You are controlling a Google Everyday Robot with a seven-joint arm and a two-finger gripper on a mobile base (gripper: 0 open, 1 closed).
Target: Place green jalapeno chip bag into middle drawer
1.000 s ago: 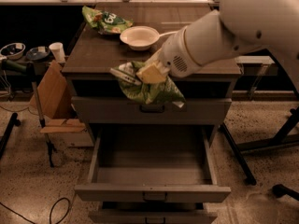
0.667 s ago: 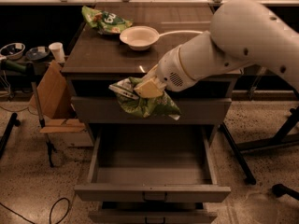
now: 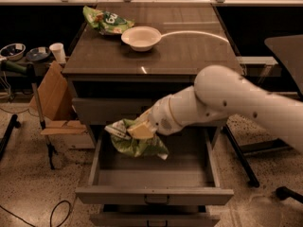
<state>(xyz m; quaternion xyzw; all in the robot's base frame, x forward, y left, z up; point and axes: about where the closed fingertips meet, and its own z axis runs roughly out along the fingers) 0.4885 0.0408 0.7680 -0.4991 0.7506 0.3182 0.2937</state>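
On the left, a paper cup (image 3: 58,52) stands just off the cabinet's left edge, with a cardboard box (image 3: 51,92) below it beside the cabinet. On the cabinet top (image 3: 180,56), a darker green bag (image 3: 106,21) lies at the back left and a white bowl (image 3: 141,38) sits just beside it. Below, the middle drawer (image 3: 154,194) is pulled out. The green jalapeno chip bag (image 3: 138,145) hangs crumpled over the drawer's back left part; whether it touches the drawer floor, cannot tell. The gripper (image 3: 140,129) sits on the bag's top, fingers pinched on it. The white arm (image 3: 236,100) reaches in from the right.
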